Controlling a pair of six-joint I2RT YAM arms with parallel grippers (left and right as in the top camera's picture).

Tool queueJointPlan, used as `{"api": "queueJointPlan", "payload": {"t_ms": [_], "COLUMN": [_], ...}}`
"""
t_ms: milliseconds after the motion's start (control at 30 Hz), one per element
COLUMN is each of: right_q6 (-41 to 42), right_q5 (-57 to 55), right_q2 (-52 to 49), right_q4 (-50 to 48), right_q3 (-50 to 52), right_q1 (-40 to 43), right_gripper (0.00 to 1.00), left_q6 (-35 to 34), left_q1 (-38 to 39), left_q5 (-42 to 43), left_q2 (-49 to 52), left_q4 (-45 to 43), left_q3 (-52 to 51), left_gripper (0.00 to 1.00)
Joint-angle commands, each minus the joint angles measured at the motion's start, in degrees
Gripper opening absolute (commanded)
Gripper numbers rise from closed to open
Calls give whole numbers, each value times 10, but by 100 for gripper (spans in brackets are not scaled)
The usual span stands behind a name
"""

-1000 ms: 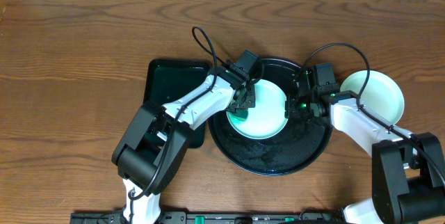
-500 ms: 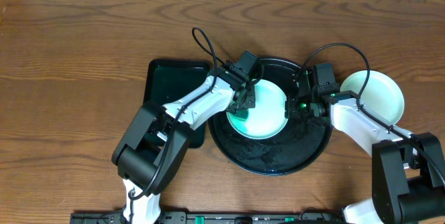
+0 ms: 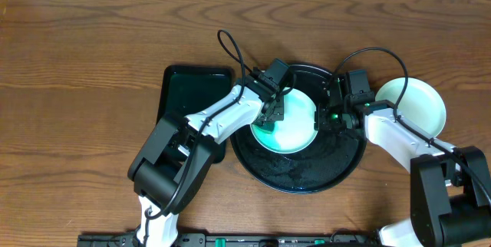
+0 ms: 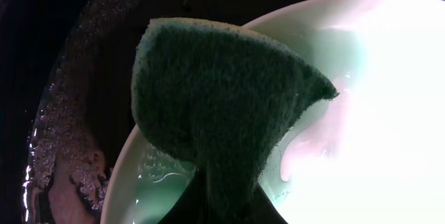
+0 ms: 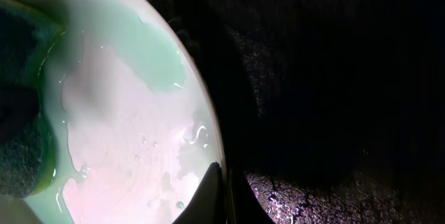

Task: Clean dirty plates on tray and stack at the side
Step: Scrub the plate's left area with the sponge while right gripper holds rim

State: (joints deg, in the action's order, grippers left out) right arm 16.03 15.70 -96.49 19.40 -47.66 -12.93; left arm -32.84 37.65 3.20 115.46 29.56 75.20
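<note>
The plate is wet and soapy. If I bear down too hard with the sponge, the plate could slip from my right gripper and skid across the tray. My left gripper is clenched on the sponge and angled down onto the plate's left side. My right gripper seems pinched on the right rim, though that view is dark. The tray sits mid-counter.
</note>
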Motion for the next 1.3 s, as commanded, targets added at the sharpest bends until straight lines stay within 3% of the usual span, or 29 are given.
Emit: {"api": "queueJointPlan", "payload": {"t_ms": [0, 433, 700, 833, 1000, 1267], "right_q6": [-4, -4, -4, -4, -4, -4], "right_q5": [-4, -4, -4, -4, -4, -4], "right_q2": [-3, -3, -3, -3, -3, -3], "right_q4": [0, -2, -2, -2, -2, -2], "right_q3": [6, 6, 6, 6, 6, 6], "right_q1": [-6, -7, -7, -7, -7, -7], "right_gripper": [1, 1, 1, 1, 1, 1], "left_q6": [-3, -3, -5, -2, 2, 2], "left_q1": [16, 16, 15, 15, 15, 16], "left_q5": [65, 180, 183, 148, 40, -55], "left_q2": [69, 30, -42, -92, -145, -152], "left_q4": [-3, -7, -21, -21, -16, -6], "left_q3": [-29, -13, -12, -12, -12, -20], "left_gripper": [8, 8, 8, 8, 8, 8]}}
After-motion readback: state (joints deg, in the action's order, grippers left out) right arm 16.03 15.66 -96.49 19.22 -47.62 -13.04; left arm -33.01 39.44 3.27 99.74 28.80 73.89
